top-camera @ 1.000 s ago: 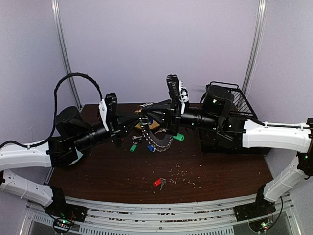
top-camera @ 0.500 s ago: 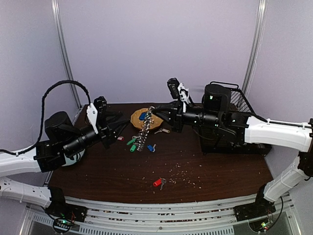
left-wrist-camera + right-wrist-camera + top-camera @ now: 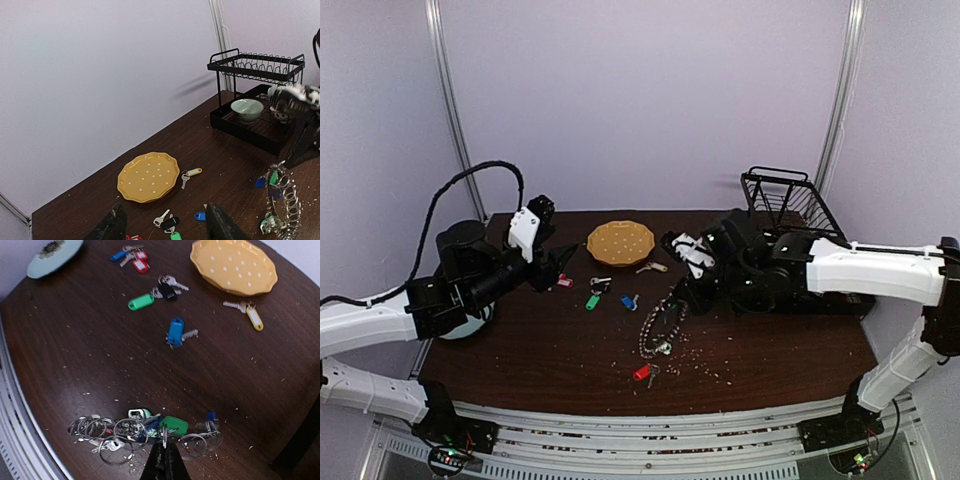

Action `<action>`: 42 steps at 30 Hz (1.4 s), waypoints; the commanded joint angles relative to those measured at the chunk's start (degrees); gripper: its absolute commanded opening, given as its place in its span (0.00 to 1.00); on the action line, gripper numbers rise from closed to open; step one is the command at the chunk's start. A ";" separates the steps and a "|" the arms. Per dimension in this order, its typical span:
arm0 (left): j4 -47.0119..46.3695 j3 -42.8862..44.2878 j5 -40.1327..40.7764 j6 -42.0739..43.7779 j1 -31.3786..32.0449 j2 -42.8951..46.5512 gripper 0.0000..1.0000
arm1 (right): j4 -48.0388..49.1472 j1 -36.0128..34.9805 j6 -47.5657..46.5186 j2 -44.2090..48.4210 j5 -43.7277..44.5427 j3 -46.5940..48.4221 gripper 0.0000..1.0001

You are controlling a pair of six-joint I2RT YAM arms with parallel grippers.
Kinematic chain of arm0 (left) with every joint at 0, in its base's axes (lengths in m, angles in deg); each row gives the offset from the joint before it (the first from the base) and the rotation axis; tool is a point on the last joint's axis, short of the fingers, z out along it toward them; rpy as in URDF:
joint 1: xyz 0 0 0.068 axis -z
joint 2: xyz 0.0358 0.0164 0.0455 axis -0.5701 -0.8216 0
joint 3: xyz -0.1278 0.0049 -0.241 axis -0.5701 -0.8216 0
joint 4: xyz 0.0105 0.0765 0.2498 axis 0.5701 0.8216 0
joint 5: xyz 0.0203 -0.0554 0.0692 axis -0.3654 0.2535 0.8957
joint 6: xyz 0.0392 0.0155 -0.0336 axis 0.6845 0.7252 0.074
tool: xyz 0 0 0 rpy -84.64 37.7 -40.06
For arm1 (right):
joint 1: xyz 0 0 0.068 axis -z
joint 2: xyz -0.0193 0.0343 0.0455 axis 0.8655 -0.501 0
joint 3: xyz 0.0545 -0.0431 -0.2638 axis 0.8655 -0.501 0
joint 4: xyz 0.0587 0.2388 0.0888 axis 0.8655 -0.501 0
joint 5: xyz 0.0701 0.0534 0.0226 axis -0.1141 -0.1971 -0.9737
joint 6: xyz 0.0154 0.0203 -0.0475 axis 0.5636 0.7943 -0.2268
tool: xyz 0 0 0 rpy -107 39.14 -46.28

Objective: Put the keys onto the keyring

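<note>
Down by the arm bases, a red-tagged key (image 3: 642,373) lies alone on the dark table (image 3: 520,360) among pale crumbs (image 3: 705,352); at its 12 o'clock in the overhead view the keyring (image 3: 658,325) trails as a loose chain of rings and keys from the right gripper (image 3: 682,297) down to the tabletop. The right wrist view shows that gripper's two fingers pressed together, pinching the keyring just above a green tag; the rest of the ring sprawls on the wood towards 9 o'clock. Beyond it a blue-tagged key (image 3: 629,301) and a green-tagged key (image 3: 592,300) lie near each other but apart; a red and blue tagged pair (image 3: 131,255) lies further off at 10 o'clock, just beside the left gripper (image 3: 556,262). The left gripper hangs above the table with its fingers (image 3: 114,225) spread wide and nothing between them. Further back a yellow-tagged key (image 3: 653,267) lies just beside the yellow plate (image 3: 620,241), at the plate's 4 o'clock; at the far right corner stands a black wire dish rack (image 3: 256,64) with a green bowl (image 3: 247,107) on its lower tier.
</note>
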 commanded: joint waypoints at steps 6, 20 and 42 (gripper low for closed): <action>0.69 0.18 2.22 -1.39 -0.82 2.67 0.56 | -6.55 1.44 4.09 -23.45 9.53 15.54 0.00; 4.78 0.93 9.72 -5.87 -2.25 1.30 0.69 | -3.57 4.19 -1.87 -20.25 8.86 23.32 1.00; -12.19 -7.78 16.46 -13.73 -37.61 -2.44 0.94 | 26.57 41.26 3.98 36.40 21.08 -14.53 1.00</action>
